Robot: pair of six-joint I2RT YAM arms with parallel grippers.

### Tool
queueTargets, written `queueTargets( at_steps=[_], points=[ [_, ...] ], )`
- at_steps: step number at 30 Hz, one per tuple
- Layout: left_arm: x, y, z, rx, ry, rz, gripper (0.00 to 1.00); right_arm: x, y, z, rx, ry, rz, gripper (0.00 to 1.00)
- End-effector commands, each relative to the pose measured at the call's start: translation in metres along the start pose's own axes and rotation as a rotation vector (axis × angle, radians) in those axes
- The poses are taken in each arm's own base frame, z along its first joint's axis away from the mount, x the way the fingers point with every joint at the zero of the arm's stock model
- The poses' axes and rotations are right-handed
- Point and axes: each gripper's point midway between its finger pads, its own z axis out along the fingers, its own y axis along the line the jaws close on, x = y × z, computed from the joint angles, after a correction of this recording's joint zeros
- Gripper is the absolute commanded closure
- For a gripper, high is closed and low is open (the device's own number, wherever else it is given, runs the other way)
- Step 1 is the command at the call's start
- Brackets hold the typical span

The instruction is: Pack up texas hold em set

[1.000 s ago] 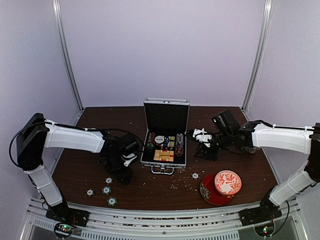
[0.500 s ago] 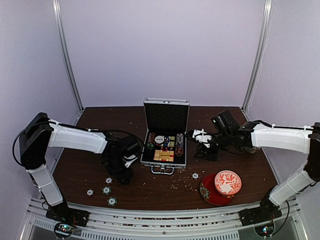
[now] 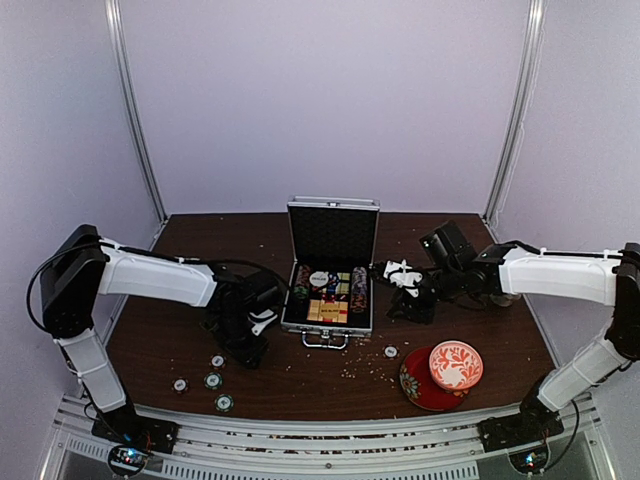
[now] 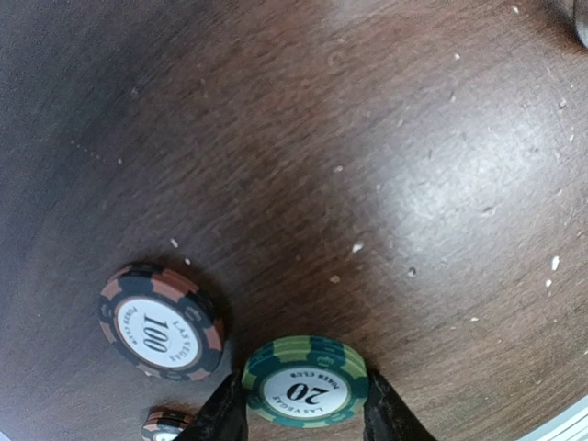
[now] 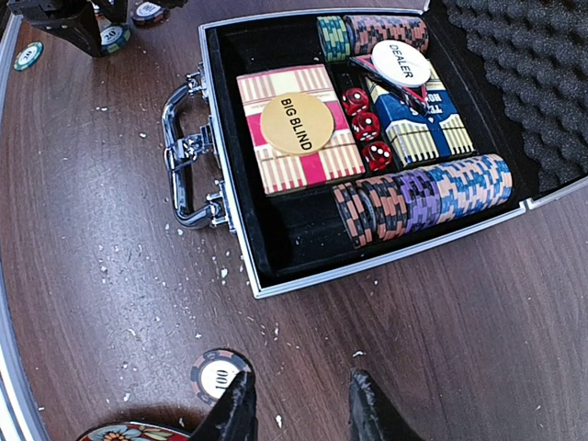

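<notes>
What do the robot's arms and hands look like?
The left arm and right arm are long white tubes joined by chunky black blocks. Thin black cables loop beside them. The left hand and right hand are black with white bits and two pointed fingers.

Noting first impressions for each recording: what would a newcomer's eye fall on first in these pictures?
The open silver briefcase at the centre of the table, packed with chip rows, card boxes and red dice, draws the eye first. Next comes the bright red-and-white bowl near the front right. Left of the case, the left gripper straddles a green 20 chip, beside a 100 chip.
</notes>
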Motion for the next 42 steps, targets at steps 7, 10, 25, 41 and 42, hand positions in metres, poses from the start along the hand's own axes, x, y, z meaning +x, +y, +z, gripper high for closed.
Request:
queueTargets(
  at_steps=[7,10,25,41,42],
  points=[
    [-0.006,-0.007,0.009,0.010,0.002,0.038,0.64,0.003,-0.003,0.002,0.006,0.013,0.000,0.64],
    [-0.006,-0.009,-0.005,0.016,-0.016,0.033,0.66,0.003,-0.002,0.002,0.004,0.014,0.001,0.64],
    [0.100,-0.021,-0.038,0.139,0.105,-0.121,0.65,0.002,0.001,0.004,-0.026,0.015,0.003,0.64],
    [0.112,-0.023,-0.015,0.115,0.132,-0.127,0.65,0.000,0.003,0.003,-0.035,0.007,0.007,0.64],
    [0.110,-0.022,-0.013,0.110,0.124,-0.123,0.64,0.000,0.003,0.004,-0.036,0.009,0.007,0.64]
  ],
)
